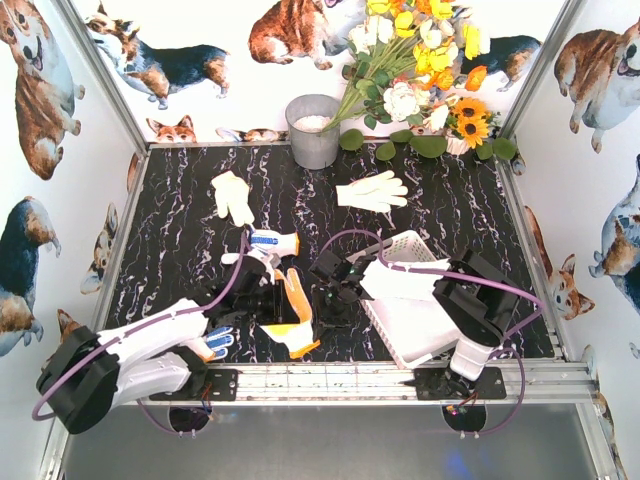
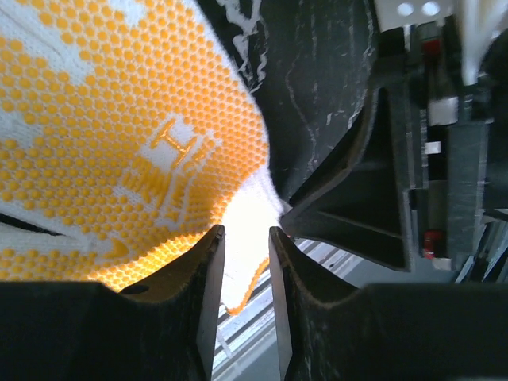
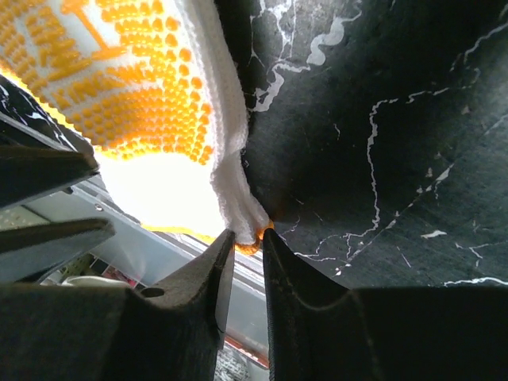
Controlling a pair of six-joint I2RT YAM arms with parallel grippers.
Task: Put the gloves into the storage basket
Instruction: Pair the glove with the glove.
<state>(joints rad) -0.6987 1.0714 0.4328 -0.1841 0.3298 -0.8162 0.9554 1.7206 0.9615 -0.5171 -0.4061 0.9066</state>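
Knit white cotton studded with raised yellow dots, the yellow-dotted glove (image 1: 296,318) is mid-width by the near edge of the black marble table (image 1: 170,250), with bare surface toward the left edge. Its hemmed cuff is at the tips of the narrow, still closing fingers of the left gripper (image 2: 246,230). The right gripper (image 3: 246,234) has its fingers a slit apart with the cuff's corner at their tips, grip unclear; rightward, the lattice-walled plastic storage basket (image 1: 405,243) sits by the near right corner.
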